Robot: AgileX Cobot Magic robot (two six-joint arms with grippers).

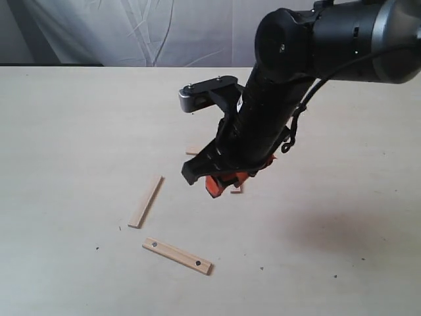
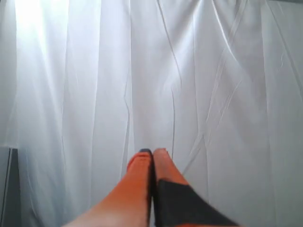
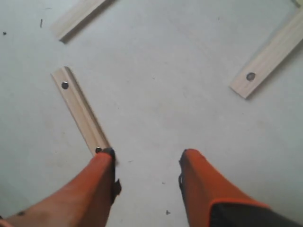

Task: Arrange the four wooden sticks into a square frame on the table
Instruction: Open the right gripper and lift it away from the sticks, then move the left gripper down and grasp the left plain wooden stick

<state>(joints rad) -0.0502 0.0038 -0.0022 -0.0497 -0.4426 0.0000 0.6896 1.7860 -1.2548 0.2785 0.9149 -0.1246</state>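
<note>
Exterior, open room: the table is bare on its far left and its right side. Its far edge meets a white curtain.
Exterior, arm: the black right arm comes in from the upper right and crosses the middle, covering the table's centre.
Exterior, claw: the right gripper, orange-tipped, hangs low over the table. Its spread cannot be read from here.
Exterior, sticks: the plain stick lies slanted left of the claw. The two-hole stick lies nearer the front edge, apart from it.
Exterior, hidden: a far stick end shows behind the arm and a near stick end shows just beside the claw. The arm covers the rest of both.

Left wrist, claw: the left gripper has its orange fingers pressed together with nothing between them.
Left wrist, surroundings: curtain folds fill the view.

Right wrist, claw: the orange fingers stand wide apart, with only bare tabletop between them.
Right wrist, nearest strip: the drilled strip ends at one fingertip, which hides whether they touch.
Right wrist, cut off: the bare strip and the one-hole strip both run out of the picture, well apart from each other and from the drilled strip.
Right wrist, unclear: which exterior sticks these are cannot be matched.
</note>
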